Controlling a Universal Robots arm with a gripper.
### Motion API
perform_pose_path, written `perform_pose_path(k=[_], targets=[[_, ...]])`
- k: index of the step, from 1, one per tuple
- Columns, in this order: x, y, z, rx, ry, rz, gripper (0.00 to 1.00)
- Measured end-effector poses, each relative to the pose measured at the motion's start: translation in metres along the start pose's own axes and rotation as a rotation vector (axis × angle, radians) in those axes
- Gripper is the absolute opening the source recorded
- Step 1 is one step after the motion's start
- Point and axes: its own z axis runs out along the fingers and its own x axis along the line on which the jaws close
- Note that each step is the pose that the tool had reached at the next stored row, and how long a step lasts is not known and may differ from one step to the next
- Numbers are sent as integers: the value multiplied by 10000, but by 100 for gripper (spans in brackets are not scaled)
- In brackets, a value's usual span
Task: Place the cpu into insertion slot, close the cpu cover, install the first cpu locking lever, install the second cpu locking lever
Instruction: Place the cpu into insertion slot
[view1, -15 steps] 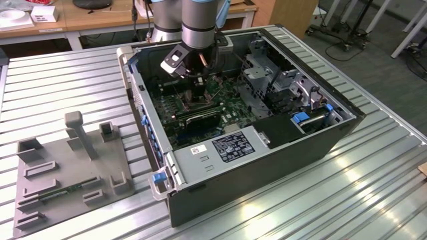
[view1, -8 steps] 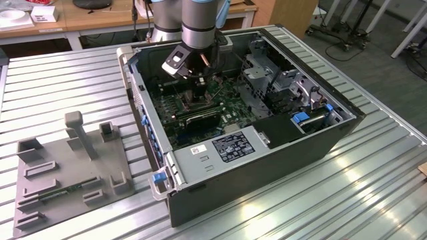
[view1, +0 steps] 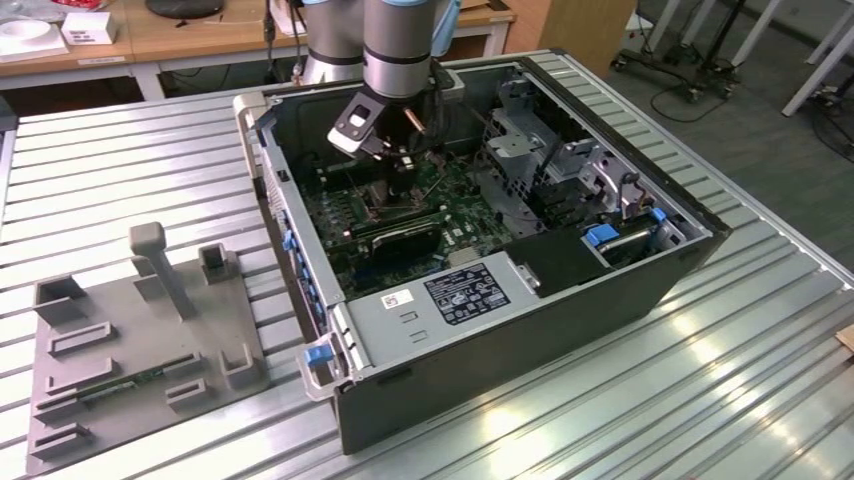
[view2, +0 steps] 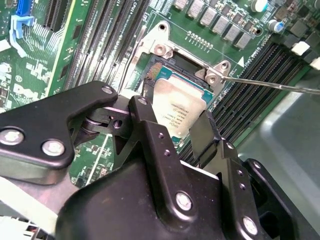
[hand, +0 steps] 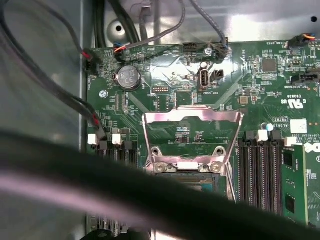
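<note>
Open computer case (view1: 534, 330), green board (hand: 165, 75) inside. Cpu cover (hand: 190, 116) is flipped back, open. Gripper (view2: 175, 121) is clamped on the cpu (view2: 181, 106) by opposite edges. Chip is square, metal top up, edges parallel to the insertion slot (view2: 172, 62) beneath.

We noted open black computer case (view1: 534, 330) lying on slatted metal table (view1: 747, 400). Grey fixture plate (view1: 134, 350) with upright posts sat apart, toward exterior view's left. Blue latch (view1: 318, 354) at case corner, white label (view1: 467, 292) inside. In first wrist view we saw coin battery (hand: 128, 77), black memory slots (hand: 260, 165), dark cables (hand: 85, 107) beside board.
</note>
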Motion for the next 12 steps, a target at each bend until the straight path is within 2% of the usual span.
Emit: perform_pose_path(k=[7,12], targets=[[-2,0,5,-3,3,-16,54],[-10,0,23,-6,6,-164,54]])
